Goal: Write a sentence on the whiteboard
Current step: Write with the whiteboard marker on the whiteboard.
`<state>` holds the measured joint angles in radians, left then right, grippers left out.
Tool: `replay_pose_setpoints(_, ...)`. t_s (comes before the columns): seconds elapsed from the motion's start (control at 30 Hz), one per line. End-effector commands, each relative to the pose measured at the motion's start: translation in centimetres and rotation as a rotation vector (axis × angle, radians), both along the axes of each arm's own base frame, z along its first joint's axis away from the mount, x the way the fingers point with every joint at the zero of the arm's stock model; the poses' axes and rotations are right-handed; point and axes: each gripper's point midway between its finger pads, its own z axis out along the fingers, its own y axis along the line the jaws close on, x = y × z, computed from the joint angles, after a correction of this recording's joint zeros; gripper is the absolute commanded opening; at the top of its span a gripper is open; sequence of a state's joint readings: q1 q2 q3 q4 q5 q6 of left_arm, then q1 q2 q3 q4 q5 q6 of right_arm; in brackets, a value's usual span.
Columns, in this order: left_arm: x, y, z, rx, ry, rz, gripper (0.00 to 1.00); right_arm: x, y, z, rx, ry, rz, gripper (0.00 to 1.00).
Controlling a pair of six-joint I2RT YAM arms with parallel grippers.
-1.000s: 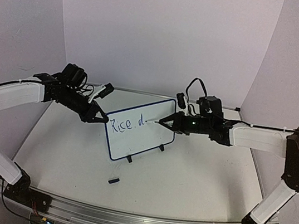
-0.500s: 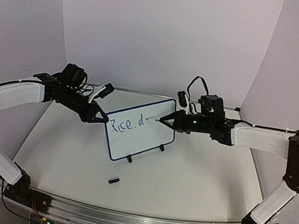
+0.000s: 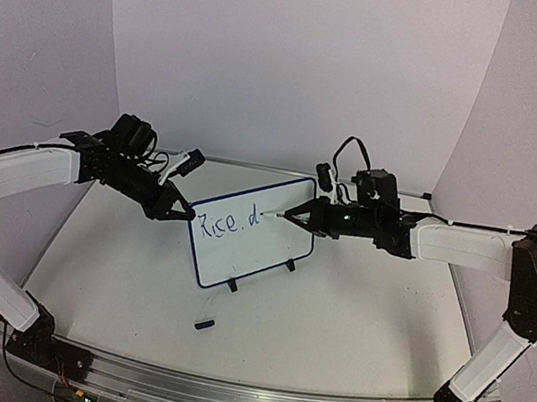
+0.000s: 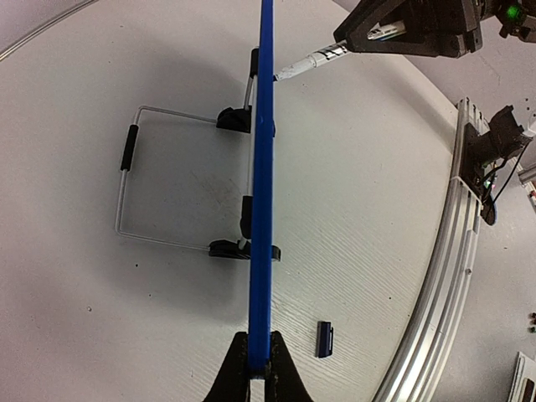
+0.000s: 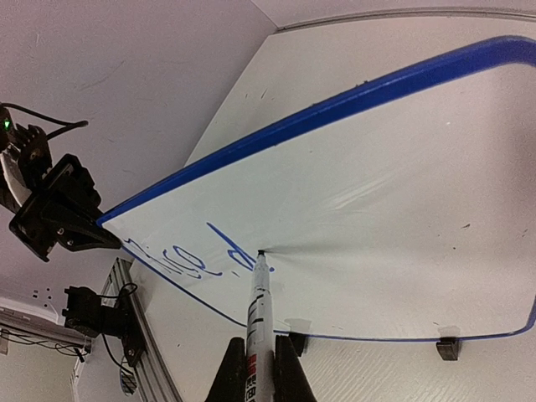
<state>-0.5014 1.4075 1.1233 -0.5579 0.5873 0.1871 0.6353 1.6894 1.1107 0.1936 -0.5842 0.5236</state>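
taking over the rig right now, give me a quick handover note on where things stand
Left gripper: shut on the left edge of the whiteboard, which stands upright.
Right gripper: shut on the marker, tip against the board just right of the last letter.
Done: the sentence reads about "Rice, d" so far.
Left: the rest of the words.
Also: a small dark cap-like piece lies on the table in front of the board.

even, soft, slightly grainy light
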Motion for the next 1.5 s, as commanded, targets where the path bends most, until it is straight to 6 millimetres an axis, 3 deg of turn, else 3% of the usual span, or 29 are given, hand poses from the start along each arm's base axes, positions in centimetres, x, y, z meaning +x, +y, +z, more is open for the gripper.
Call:
replay_pose_setpoints(0.0,-0.4,-0.2,-0.2,0.01,0.013,-0.017,0.0,1.3,0.6,1.9,0.03,-0.063,-0.004,0.0)
replay_pose_setpoints(0.43,-0.4,-0.2,-0.3,0.012,0.016,-0.016,0.0,0.3,0.1,-1.5,-0.011,0.005,0.006,0.0)
replay_pose_setpoints(1.1,-0.4,-0.3,-0.3,0.01,0.019,-0.019,0.0,1.1,-0.4,2.8,0.01,-0.087,-0.039,0.0)
replay_pose_setpoints(1.47,-0.4,-0.3,-0.4,0.011,0.021,-0.018,0.0,0.9,0.2,3.2,0.028,-0.084,-0.001,0.0)
